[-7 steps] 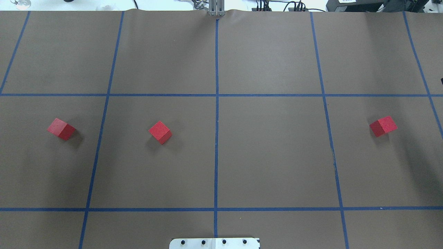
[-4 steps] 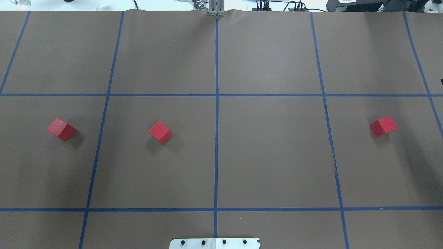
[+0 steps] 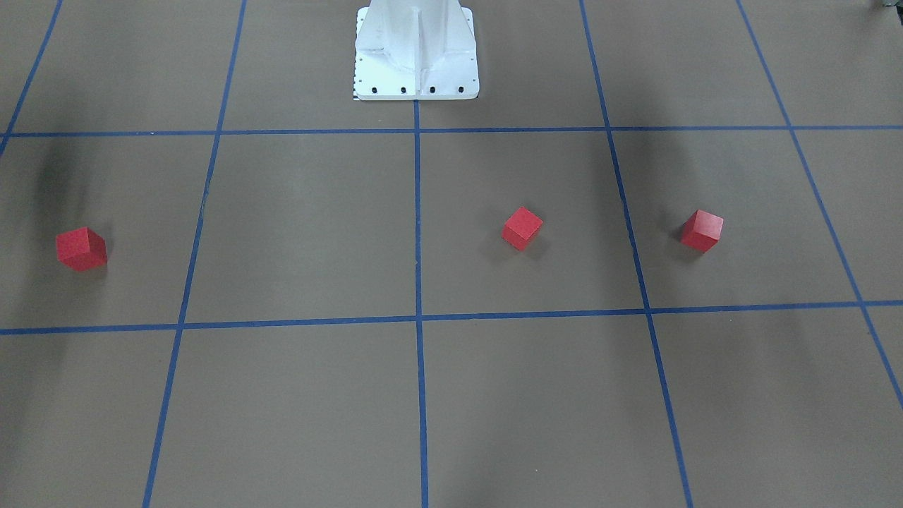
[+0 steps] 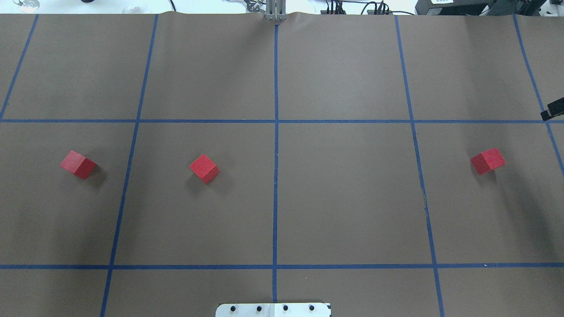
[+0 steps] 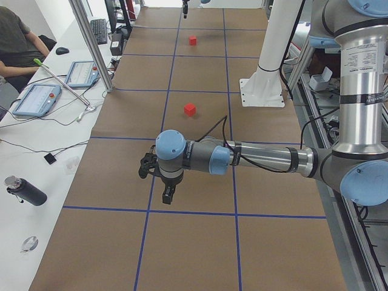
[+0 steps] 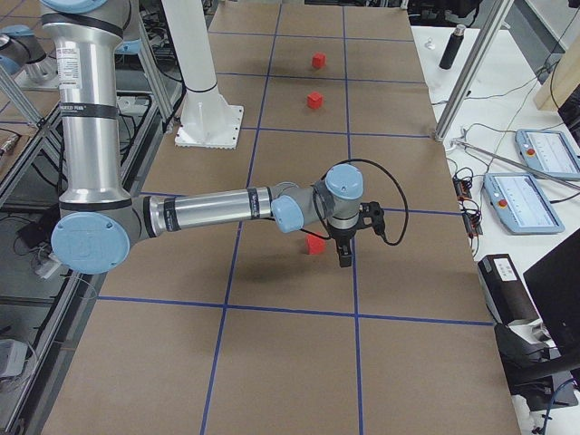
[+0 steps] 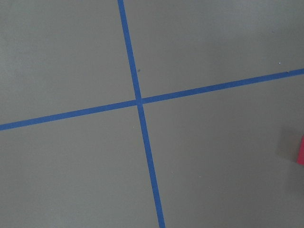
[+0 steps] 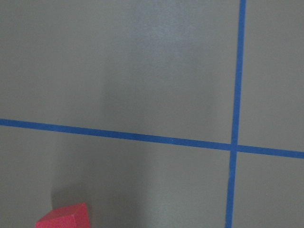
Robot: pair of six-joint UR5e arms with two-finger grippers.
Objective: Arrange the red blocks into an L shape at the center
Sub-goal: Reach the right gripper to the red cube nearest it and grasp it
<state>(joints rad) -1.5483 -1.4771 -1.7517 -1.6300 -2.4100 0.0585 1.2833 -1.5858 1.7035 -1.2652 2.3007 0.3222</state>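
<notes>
Three red blocks lie apart in the middle row of the grid. In the overhead view they are the left block (image 4: 78,164), the middle block (image 4: 204,168) and the right block (image 4: 487,160). My left gripper (image 5: 168,195) hangs over the table near the left block, which shows as a red sliver in the left wrist view (image 7: 301,149). My right gripper (image 6: 344,256) hangs just beside the right block (image 6: 314,244), which also shows in the right wrist view (image 8: 64,219). Only a black tip of it (image 4: 553,109) shows overhead. I cannot tell if either gripper is open or shut.
The brown table cover carries a blue tape grid (image 4: 276,121). The white robot base (image 3: 416,53) stands at the near middle edge. Tablets, cables and a bottle (image 5: 24,191) lie on the side bench, where a person (image 5: 15,42) sits.
A black part of my right gripper has come into the overhead view at the right edge. The three red blocks have not moved.
</notes>
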